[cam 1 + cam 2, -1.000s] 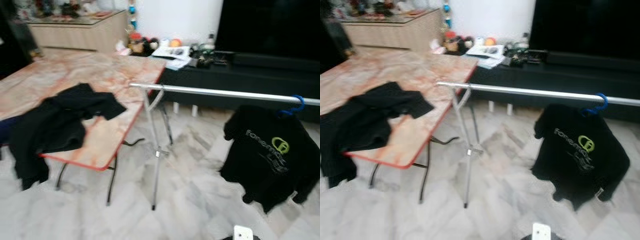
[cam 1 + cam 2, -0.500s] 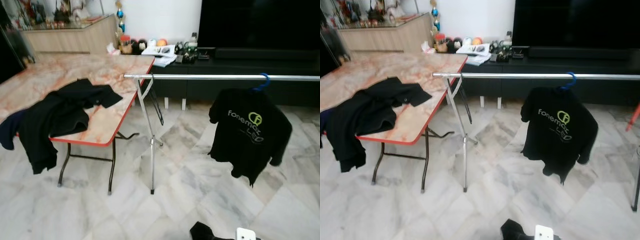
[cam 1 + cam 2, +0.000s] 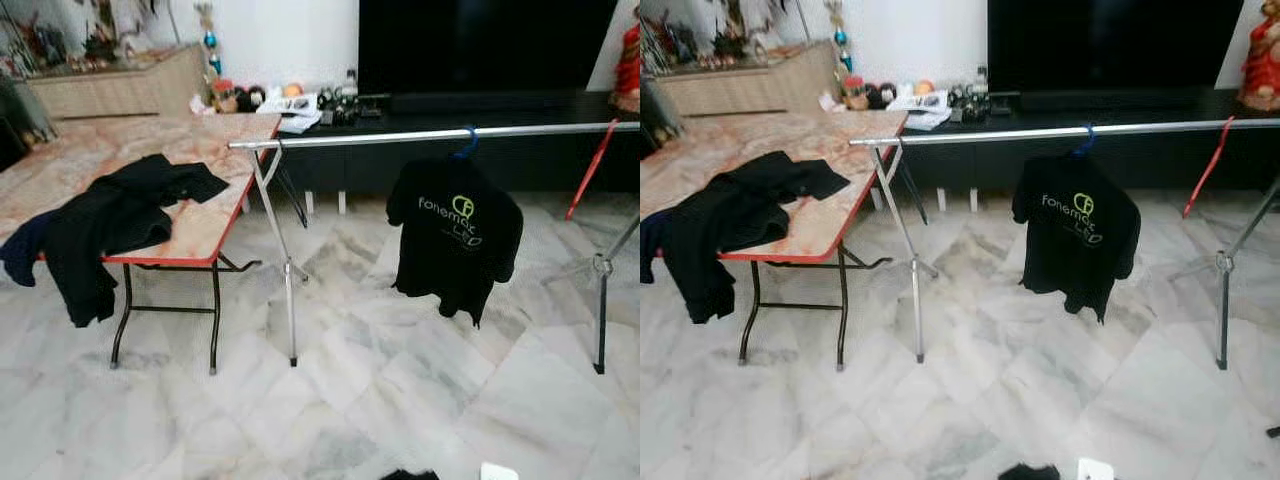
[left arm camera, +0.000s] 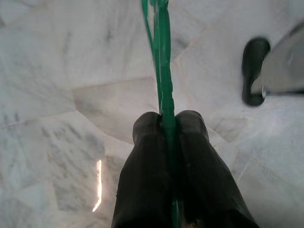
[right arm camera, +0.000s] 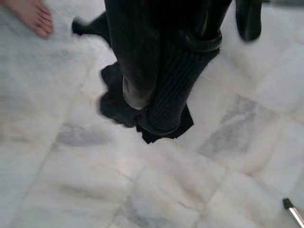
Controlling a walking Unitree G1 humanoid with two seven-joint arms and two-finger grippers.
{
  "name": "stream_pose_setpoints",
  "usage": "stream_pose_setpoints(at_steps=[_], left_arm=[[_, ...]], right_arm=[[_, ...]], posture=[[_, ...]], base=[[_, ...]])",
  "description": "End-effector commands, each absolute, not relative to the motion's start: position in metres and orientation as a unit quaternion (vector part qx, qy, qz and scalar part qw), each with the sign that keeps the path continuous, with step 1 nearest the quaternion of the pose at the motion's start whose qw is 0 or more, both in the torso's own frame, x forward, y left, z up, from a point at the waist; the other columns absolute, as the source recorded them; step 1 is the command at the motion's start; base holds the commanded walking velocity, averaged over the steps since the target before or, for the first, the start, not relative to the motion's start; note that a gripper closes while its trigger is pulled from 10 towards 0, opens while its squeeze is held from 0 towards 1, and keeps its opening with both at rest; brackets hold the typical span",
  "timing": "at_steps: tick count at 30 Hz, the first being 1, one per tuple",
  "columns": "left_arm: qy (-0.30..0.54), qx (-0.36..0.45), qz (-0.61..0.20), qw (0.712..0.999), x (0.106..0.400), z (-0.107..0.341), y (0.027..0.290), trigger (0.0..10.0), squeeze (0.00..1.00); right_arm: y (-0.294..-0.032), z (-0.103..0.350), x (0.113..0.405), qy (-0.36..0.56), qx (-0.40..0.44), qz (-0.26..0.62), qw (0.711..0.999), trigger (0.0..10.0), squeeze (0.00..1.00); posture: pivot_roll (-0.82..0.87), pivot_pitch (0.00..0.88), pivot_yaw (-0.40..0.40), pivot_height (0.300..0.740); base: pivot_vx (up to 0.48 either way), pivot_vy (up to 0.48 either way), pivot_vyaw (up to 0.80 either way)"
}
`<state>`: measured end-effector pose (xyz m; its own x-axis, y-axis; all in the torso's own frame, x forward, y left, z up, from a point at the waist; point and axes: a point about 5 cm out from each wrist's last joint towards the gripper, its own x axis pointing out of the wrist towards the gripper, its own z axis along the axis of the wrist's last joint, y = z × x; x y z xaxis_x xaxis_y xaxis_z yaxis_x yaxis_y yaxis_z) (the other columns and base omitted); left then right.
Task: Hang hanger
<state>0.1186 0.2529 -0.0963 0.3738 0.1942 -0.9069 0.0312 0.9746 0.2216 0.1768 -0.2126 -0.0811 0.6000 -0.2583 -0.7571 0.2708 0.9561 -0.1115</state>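
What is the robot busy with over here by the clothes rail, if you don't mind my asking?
The left end effector is shut on a thin green plastic hanger, and the right end effector grips a dark ribbed garment above the marble floor. Ahead, a silver metal clothes rail already carries a black printed T-shirt on a blue hanger. More black clothes lie on the marble-patterned folding table.

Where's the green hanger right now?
The green hanger is clamped between the left gripper fingers in the left wrist view, held over the marble floor.
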Motion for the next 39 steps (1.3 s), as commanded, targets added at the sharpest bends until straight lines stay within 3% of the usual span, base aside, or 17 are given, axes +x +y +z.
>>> stream_pose_setpoints(at_steps=[1, 16, 18, 20, 23, 28, 29, 33, 34, 35, 39], left_arm=[[0.563, 0.112, 0.054, 0.817, 0.114, -0.096, 0.259, 10.0, 0.0], [0.542, 0.107, 0.067, 0.831, 0.114, -0.097, 0.255, 10.0, 0.0], [0.532, 0.111, 0.071, 0.836, 0.119, -0.094, 0.256, 10.0, 0.0], [0.516, 0.121, 0.078, 0.844, 0.126, -0.091, 0.26, 10.0, 0.0], [0.453, 0.139, 0.11, 0.874, 0.152, -0.075, 0.272, 10.0, 0.0], [0.388, 0.148, 0.13, 0.901, 0.18, -0.055, 0.285, 10.0, 0.0], [0.315, 0.174, 0.114, 0.926, 0.211, -0.032, 0.287, 10.0, 0.0], [0.237, 0.187, 0.073, 0.95, 0.241, -0.003, 0.281, 10.0, 0.0], [0.215, 0.184, -0.006, 0.959, 0.254, 0.009, 0.265, 10.0, 0.0], [0.21, 0.192, -0.091, 0.954, 0.26, 0.016, 0.247, 10.0, 0.0], [0.231, 0.23, -0.227, 0.918, 0.26, 0.022, 0.218, 10.0, 0.0]], right_arm=[[-0.206, -0.08, 0.181, 0.412, 0.019, -0.14, 0.9, 10.0, 0.0], [-0.206, -0.078, 0.182, 0.392, 0.025, -0.135, 0.91, 10.0, 0.0], [-0.21, -0.072, 0.193, 0.376, 0.022, -0.135, 0.916, 10.0, 0.0], [-0.22, -0.051, 0.225, 0.332, 0.014, -0.138, 0.933, 10.0, 0.0], [-0.234, -0.025, 0.254, 0.271, 0.007, -0.149, 0.951, 10.0, 0.0], [-0.24, -0.008, 0.271, 0.235, -0.007, -0.142, 0.961, 10.0, 0.0], [-0.241, 0.007, 0.286, 0.21, -0.03, -0.131, 0.969, 10.0, 0.0], [-0.24, 0.025, 0.304, 0.192, -0.07, -0.109, 0.973, 10.0, 0.0], [-0.234, 0.034, 0.316, 0.207, -0.129, -0.077, 0.967, 10.0, 0.0], [-0.225, 0.041, 0.326, 0.212, -0.18, -0.039, 0.96, 10.0, 0.0], [-0.204, 0.052, 0.34, 0.2, -0.222, 0.025, 0.954, 10.0, 0.0]], posture=[[0.16, 0.0, 0.033, 0.74], [0.16, 0.0, 0.031, 0.74], [0.16, 0.0, 0.031, 0.74], [0.16, 0.0, 0.031, 0.74], [0.16, 0.0, 0.027, 0.74], [0.16, 0.0, 0.022, 0.74], [0.16, 0.0, 0.019, 0.74], [0.17, 0.0, 0.016, 0.74], [0.17, 0.0, 0.011, 0.74], [0.17, 0.0, 0.005, 0.74], [0.18, 0.0, -0.003, 0.74]], base=[[0.0, 0.0, 0.0], [0.0, 0.0, 0.0], [0.0, 0.0, 0.0], [0.0, 0.0, 0.0], [0.0, 0.0, 0.0], [0.0, 0.0, 0.0], [0.0, 0.0, 0.0], [0.0, 0.0, 0.0], [0.0, 0.0, 0.0], [0.0, 0.0, 0.0], [0.0, 0.0, 0.0]])
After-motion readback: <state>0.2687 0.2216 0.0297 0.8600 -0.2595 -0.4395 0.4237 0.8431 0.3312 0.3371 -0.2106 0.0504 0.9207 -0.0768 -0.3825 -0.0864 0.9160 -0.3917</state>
